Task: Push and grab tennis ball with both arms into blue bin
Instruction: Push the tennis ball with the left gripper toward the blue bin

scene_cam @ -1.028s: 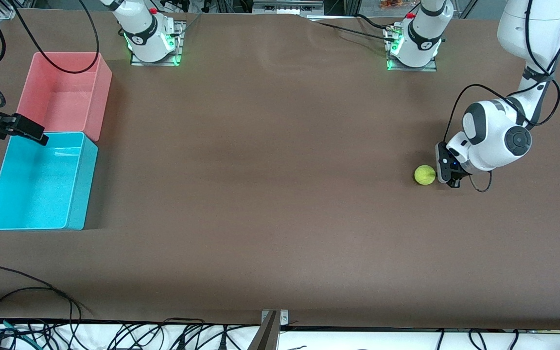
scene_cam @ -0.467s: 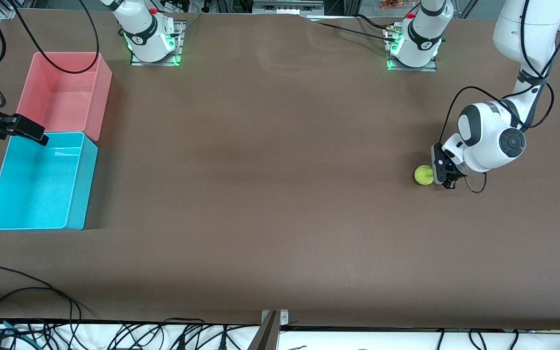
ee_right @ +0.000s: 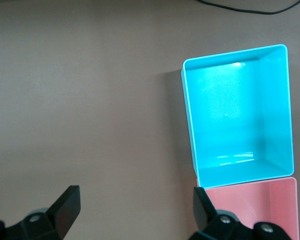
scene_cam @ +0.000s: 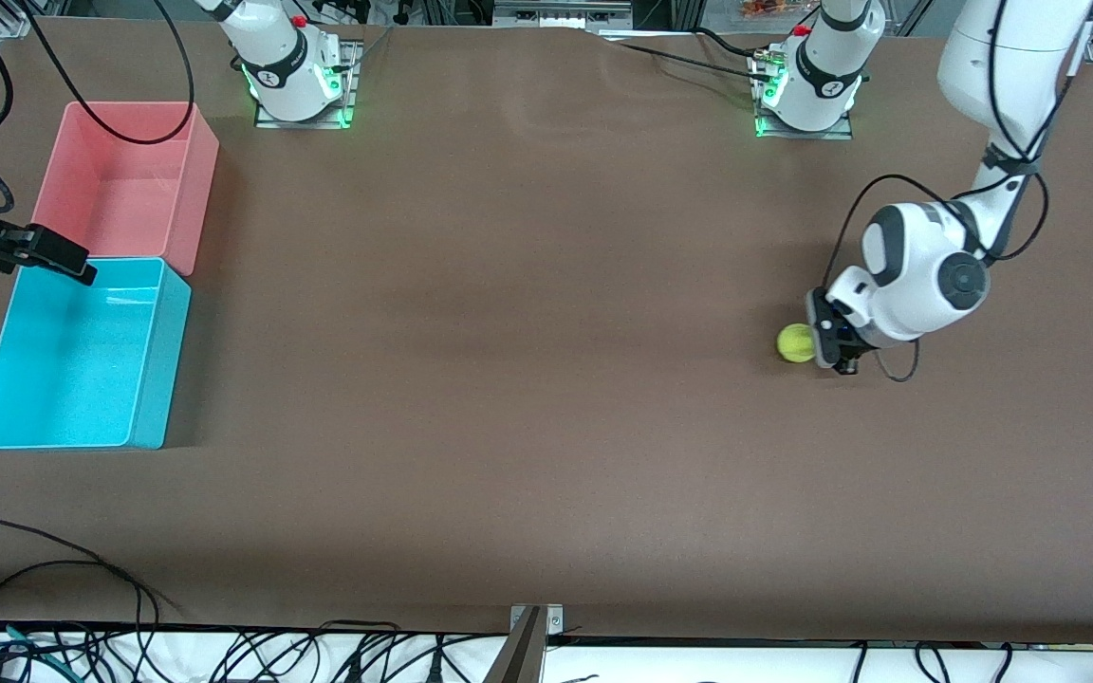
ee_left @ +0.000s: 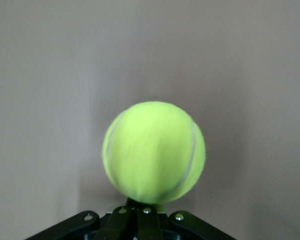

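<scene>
The yellow-green tennis ball (scene_cam: 796, 342) rests on the brown table toward the left arm's end. My left gripper (scene_cam: 824, 343) is low at the table, shut, its closed tips against the ball's side that faces the left arm's end. The left wrist view shows the ball (ee_left: 154, 151) just ahead of the shut left gripper (ee_left: 136, 204). The blue bin (scene_cam: 72, 360) stands at the right arm's end with nothing in it. My right gripper (scene_cam: 72, 264) hangs open over that bin's rim beside the pink bin, holding nothing. The right wrist view shows the blue bin (ee_right: 188, 115) past the open right gripper (ee_right: 135, 197).
A pink bin (scene_cam: 120, 190) of the same shape touches the blue bin, farther from the front camera; it also shows in the right wrist view as the pink bin (ee_right: 255, 205). Brown table stretches between ball and bins. Cables (scene_cam: 53, 579) lie along the front edge.
The left gripper has slid toward the right arm's end, and the ball has rolled the same way in front of it. The right arm has not moved.
</scene>
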Motion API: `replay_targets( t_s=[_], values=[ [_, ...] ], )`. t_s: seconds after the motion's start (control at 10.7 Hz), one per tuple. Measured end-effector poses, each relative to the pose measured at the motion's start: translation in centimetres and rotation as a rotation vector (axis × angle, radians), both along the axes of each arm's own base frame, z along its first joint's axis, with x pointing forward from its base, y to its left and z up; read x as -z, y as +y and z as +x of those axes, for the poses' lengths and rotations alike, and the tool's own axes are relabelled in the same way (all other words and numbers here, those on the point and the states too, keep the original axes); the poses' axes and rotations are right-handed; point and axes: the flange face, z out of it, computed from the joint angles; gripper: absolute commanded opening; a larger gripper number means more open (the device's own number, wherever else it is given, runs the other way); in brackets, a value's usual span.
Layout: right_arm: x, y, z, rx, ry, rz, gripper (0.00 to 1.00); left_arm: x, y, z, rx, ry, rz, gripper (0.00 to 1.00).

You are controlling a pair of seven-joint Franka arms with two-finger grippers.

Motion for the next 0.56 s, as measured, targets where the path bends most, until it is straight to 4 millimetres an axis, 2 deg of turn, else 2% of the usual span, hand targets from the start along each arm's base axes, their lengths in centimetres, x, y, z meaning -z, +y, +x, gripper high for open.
replay_targets(
  t_s=[0.19, 0.28, 0.37, 0.56],
  values=[
    [0.0, 0.0, 0.0, 0.000, 0.000, 0.000, 1.00, -0.8, -9.0, -0.2, -0.131, 0.013, -0.019, 0.00],
    [0.0, 0.0, 0.0, 0.000, 0.000, 0.000, 1.00, -0.7, -12.6, -0.8, -0.161, 0.022, -0.019, 0.00],
    [0.1, 0.0, 0.0, 0.000, 0.001, 0.000, 1.00, -0.7, -14.3, -1.1, -0.172, 0.022, -0.019, 0.00],
    [0.4, 0.0, 0.2, 0.000, 0.007, 0.001, 1.00, -0.7, -13.5, -0.6, -0.191, 0.018, -0.017, 0.00]
  ],
)
